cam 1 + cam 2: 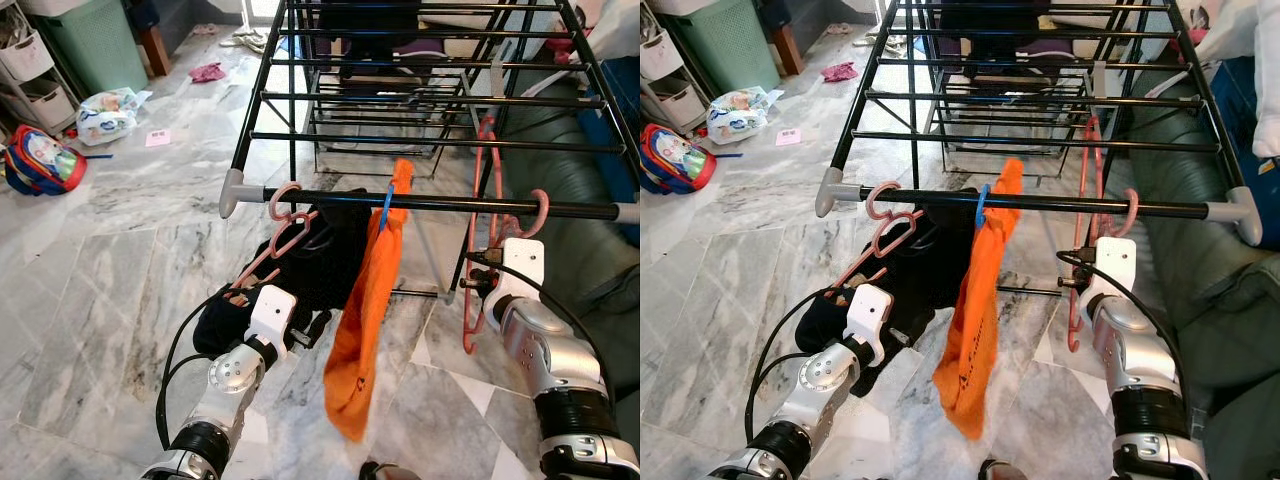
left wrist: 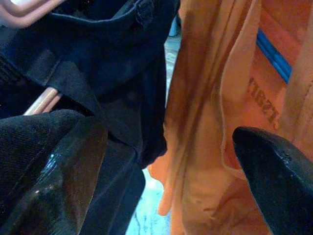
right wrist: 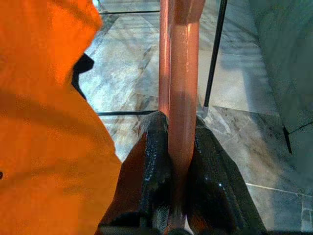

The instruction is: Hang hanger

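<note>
My right gripper (image 3: 178,147) clamps the pink hanger (image 1: 478,250), its long axis vertical, hook over the rack's front bar (image 1: 450,205). My left gripper (image 2: 166,161) gapes wide by an orange garment (image 1: 365,300); print unreadable.

We see two silver metal arms with rounded, ball-like joints, black ribbed cuffs and looping black cables; each wrist carries a white rectangular camera block. The right gripper (image 3: 178,147) and left gripper (image 2: 166,166) have glossy black fingers.
</note>
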